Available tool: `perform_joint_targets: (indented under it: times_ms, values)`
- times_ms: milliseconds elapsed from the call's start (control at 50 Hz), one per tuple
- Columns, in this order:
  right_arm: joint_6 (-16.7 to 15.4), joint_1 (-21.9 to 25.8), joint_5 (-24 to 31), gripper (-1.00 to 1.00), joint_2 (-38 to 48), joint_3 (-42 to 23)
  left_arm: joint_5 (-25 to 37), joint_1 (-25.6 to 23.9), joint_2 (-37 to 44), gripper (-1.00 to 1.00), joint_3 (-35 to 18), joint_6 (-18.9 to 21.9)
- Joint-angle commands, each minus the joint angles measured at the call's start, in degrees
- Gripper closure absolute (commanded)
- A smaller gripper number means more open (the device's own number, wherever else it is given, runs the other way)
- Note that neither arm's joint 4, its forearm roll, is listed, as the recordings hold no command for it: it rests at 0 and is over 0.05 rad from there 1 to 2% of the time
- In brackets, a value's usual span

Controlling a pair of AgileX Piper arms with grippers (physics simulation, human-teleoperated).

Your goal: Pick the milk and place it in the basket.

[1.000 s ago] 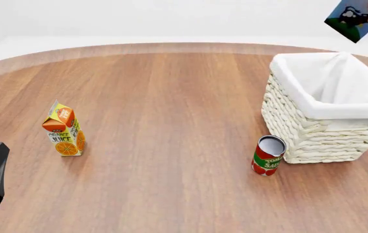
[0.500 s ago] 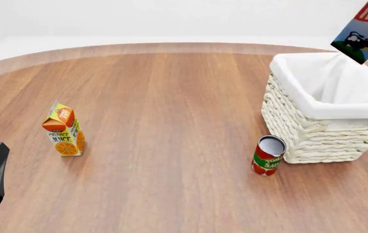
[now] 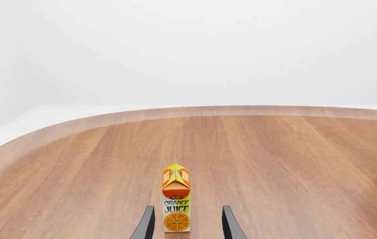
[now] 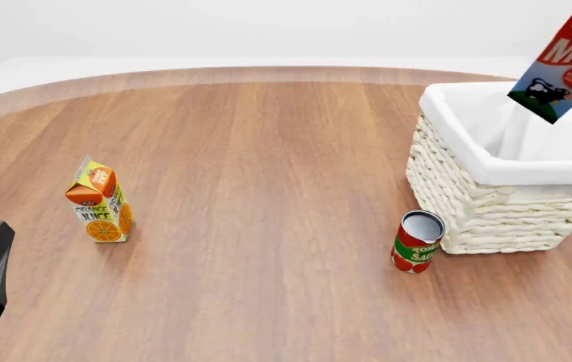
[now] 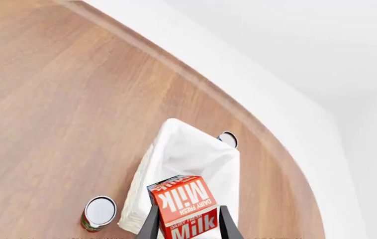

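- Two tools are in play, and only one is working. The right tool (image 5: 187, 224) is clamped on the milk carton (image 4: 565, 64), its two dark fingers (image 5: 150, 225) pressed against opposite sides of the red top, as the right wrist view shows.
- In the front view that tool is almost wholly out of frame at the top right corner; only the carton hangs into the picture, tilted, its cow panel lowest.
- The milk carton is in the air, clear of the worktop (image 4: 266, 151) — above the basket (image 4: 467, 204), over the far right part of its opening, and not yet below the rim as far as I can tell.
- The basket's white cloth liner (image 4: 527, 143) shows nothing inside it where it is visible.
- A tomato sauce can (image 4: 417, 241) stands just beside the basket's near left corner, upright, apart from the carton.
- In the right wrist view another small round thing (image 5: 228, 140) lies just beyond the basket; too small to name.
- The left tool (image 3: 186, 225) sits low at the left edge of the front view, fingers apart and gripping nothing, with the orange juice carton (image 4: 99, 202) standing beyond it and in line with the gap.
- Judged progress: the pick is done and the carry is nearly done — what is left is lowering the carton into the liner, letting go, and pulling the tool clear.
- The tilt suggests the carton may land on an edge and tip over inside.
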Motion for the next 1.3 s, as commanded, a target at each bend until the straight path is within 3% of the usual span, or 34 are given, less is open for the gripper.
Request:
perform_joint_targets:
  times_ms: [20, 420, 1300]
  values:
    - [0.93, -0.44, -2.08, 1.00, 0.12, 1.21, 0.00, 0.00, 0.00, -1.00, 0.00, 0.00]
    - [0.87, -1.97, -1.45, 1.00, 0.40, -0.51, 0.00, 0.00, 0.00, -1.00, 0.00, 0.00]
    - [1.89, -3.39, -10.42, 1.00, 5.05, 7.11, 0.00, 0.00, 0.00, -1.00, 0.00, 0.00]
